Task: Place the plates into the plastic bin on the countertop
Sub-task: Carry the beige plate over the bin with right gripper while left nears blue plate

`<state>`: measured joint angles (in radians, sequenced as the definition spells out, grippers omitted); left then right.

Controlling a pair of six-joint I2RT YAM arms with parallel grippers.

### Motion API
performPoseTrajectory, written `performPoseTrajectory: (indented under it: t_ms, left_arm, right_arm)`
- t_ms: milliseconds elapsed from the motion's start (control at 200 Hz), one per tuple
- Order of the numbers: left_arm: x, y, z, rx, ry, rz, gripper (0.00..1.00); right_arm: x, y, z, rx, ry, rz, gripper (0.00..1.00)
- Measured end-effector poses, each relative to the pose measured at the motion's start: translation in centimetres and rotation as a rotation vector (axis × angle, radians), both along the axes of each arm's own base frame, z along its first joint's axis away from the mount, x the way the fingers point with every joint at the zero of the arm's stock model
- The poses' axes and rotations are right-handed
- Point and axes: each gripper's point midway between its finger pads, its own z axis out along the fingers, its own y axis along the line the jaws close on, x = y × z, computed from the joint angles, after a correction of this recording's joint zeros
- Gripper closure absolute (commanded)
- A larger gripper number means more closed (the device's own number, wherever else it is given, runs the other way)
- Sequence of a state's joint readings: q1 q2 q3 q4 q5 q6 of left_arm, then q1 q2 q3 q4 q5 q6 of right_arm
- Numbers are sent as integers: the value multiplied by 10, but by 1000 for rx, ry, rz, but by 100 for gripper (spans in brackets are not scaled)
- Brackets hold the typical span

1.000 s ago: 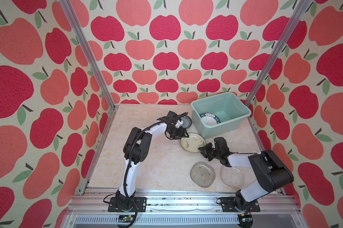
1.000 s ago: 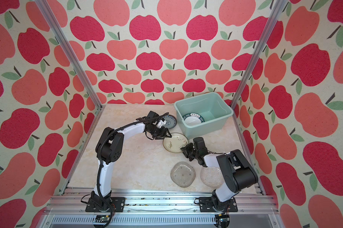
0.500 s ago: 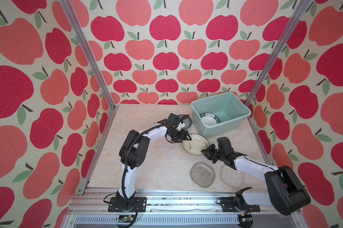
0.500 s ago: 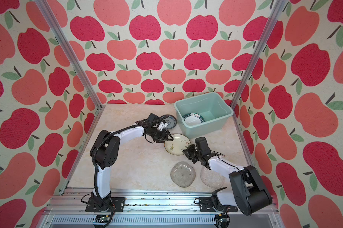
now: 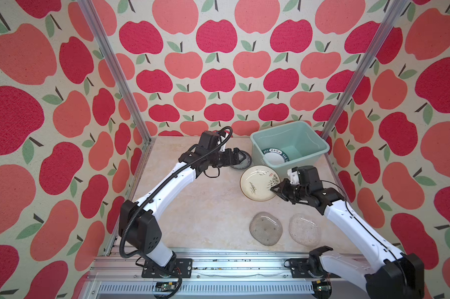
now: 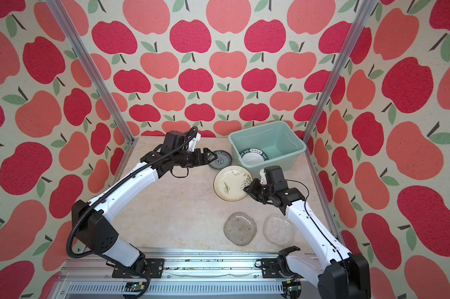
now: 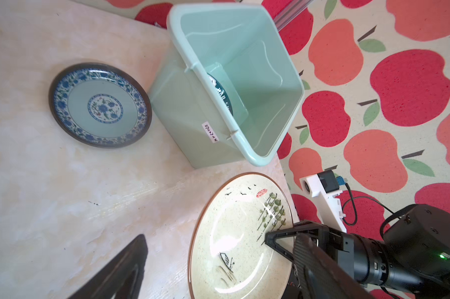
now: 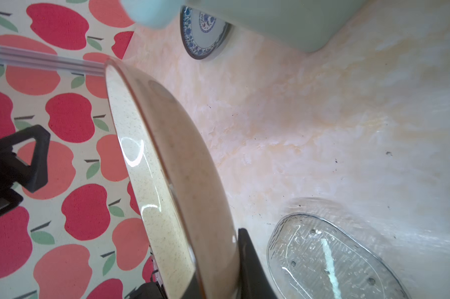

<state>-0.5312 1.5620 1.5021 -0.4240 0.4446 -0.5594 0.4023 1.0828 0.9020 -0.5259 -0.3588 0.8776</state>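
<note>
My right gripper [image 5: 274, 190] [image 6: 247, 190] [image 8: 218, 271] is shut on the rim of a cream plate [image 5: 259, 182] [image 6: 231, 183] [image 7: 234, 233] [image 8: 167, 168], which is tilted with its free edge raised off the countertop [image 5: 193, 207]. My left gripper [image 5: 240, 158] [image 6: 211, 158] [image 7: 218, 266] hangs open and empty above a blue patterned plate [image 5: 246, 165] [image 6: 222, 160] [image 7: 99, 104] [image 8: 204, 28]. The mint-green plastic bin [image 5: 296, 139] [image 6: 273, 134] [image 7: 193, 70] holds a white plate with a dark lettered rim [image 5: 274, 155] [image 6: 253, 155].
Two clear glass plates [image 5: 266, 228] [image 5: 304, 230] [image 6: 240, 228] [image 6: 278, 229] lie near the front, one also in the right wrist view [image 8: 330, 259]. The bin stands in the back right corner. Apple-patterned walls enclose three sides, and an aluminium rail [image 5: 218, 261] edges the front.
My left gripper has opened wider and drawn back from the cream plate toward the blue plate. The right arm has stretched out, keeping hold of the cream plate.
</note>
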Motion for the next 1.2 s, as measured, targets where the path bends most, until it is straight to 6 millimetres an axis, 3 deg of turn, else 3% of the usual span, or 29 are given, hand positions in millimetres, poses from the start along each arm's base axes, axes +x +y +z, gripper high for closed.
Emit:
performPoseTrajectory:
  t_ms: [135, 245, 320, 420, 555, 815, 975, 1201]
  left_arm:
    - [-11, 19, 42, -16, -91, 63, 7]
    - [-21, 32, 58, -13, -118, 95, 8]
    - [-26, 39, 60, 1, -114, 110, 8]
    - [-28, 43, 56, 32, -95, 122, 8]
    - [-29, 47, 50, 81, -73, 120, 8]
    - [-21, 41, 33, 130, -16, 109, 8]
    - [-15, 36, 16, 170, 38, 99, 9]
    - [-3, 27, 5, 212, 83, 82, 9]
  right_arm:
    - [11, 0, 69, -37, -175, 127, 100]
    - [32, -6, 118, -75, -314, 186, 100]
    - [53, -12, 140, -103, -381, 201, 100]
    - [86, -29, 151, -138, -424, 183, 100]
    - [133, -67, 143, -189, -418, 113, 100]
    - [206, -132, 98, -259, -333, -21, 100]
    - [243, -145, 72, -316, -318, -23, 100]
    - [271, -147, 33, -374, -303, 50, 100]
